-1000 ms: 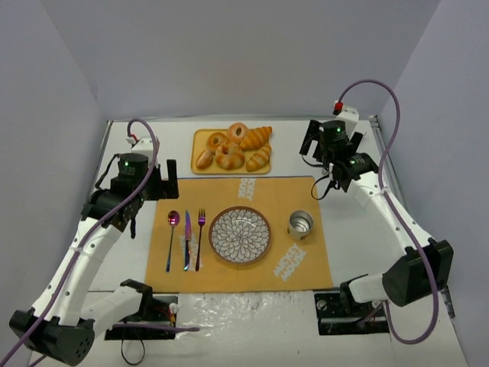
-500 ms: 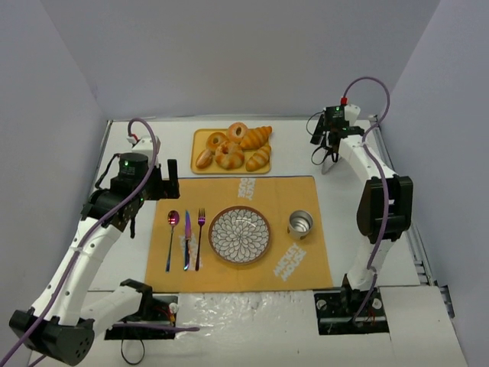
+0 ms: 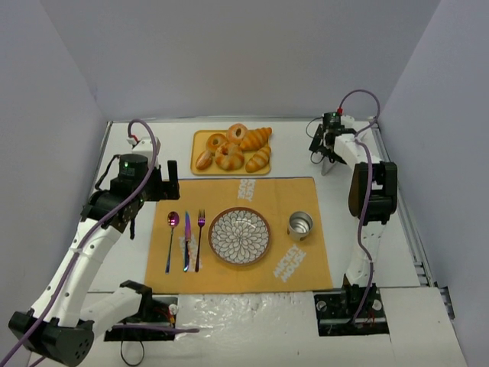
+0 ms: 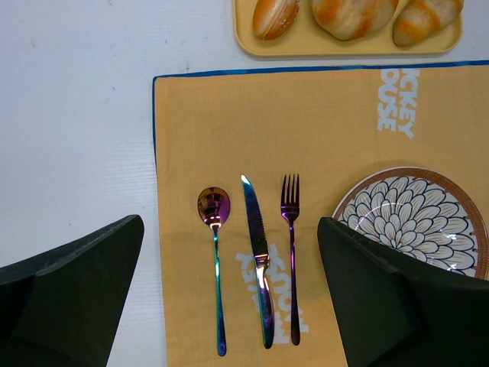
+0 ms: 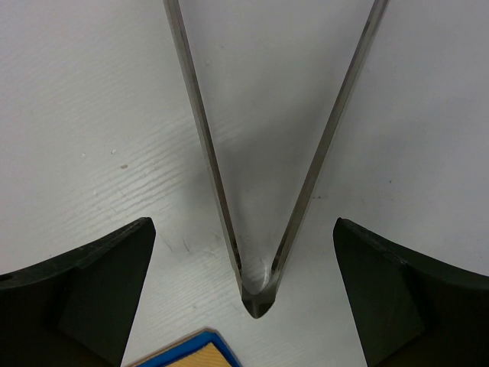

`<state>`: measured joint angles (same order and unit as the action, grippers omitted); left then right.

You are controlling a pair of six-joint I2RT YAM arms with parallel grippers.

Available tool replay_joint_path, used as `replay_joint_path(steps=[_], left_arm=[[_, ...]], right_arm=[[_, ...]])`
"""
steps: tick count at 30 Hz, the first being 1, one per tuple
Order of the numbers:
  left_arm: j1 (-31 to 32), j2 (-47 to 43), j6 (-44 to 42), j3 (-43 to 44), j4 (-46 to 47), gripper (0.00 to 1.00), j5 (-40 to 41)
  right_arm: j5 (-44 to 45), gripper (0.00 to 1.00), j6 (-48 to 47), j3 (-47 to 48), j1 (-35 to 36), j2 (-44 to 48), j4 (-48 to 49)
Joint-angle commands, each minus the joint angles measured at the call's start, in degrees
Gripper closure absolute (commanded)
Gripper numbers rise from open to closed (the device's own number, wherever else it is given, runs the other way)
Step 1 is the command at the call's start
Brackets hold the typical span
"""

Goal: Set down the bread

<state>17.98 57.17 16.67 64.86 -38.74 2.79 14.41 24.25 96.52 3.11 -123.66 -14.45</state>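
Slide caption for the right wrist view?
Open right gripper poised over steel tongs on the white table, placemat corner below.

A white worktop [image 3: 290, 149] is standing between three plain walls of pale grey-violet colour: the far wall [image 3: 237, 53], the left wall [image 3: 38, 92] and the right wall [image 3: 451, 92]. Soft, even light is falling on them, giving only weak shadows.

I see: mat [image 3: 229, 275] on table [image 3: 176, 130] | plate [image 3: 239, 235] mid-mat | spoon [image 3: 171, 238], knife [image 3: 186, 241], fork [image 3: 200, 238] side by side left of plate | cup [image 3: 300, 225] right of plate | tray [image 3: 197, 138] beyond mat holding croissant [image 3: 257, 138], ring pastries [image 3: 238, 131] | tongs [image 5: 257, 294] on table near mat corner
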Motion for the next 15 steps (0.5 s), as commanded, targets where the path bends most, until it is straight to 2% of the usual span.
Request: replay_joint_path(steps=[1, 15], left_arm=[[0.22, -0.18, 0.3, 0.97, 2.71, 0.05, -0.15], [0.15, 0.93, 0.21, 0.88, 2.62, 0.05, 0.05]], right_arm=[[-0.46, 0.0, 0.65, 4.06, -1.15, -0.67, 1.09], [-2.6, 0.0, 0.6, 6.84, -3.58, -6.04, 1.09]])
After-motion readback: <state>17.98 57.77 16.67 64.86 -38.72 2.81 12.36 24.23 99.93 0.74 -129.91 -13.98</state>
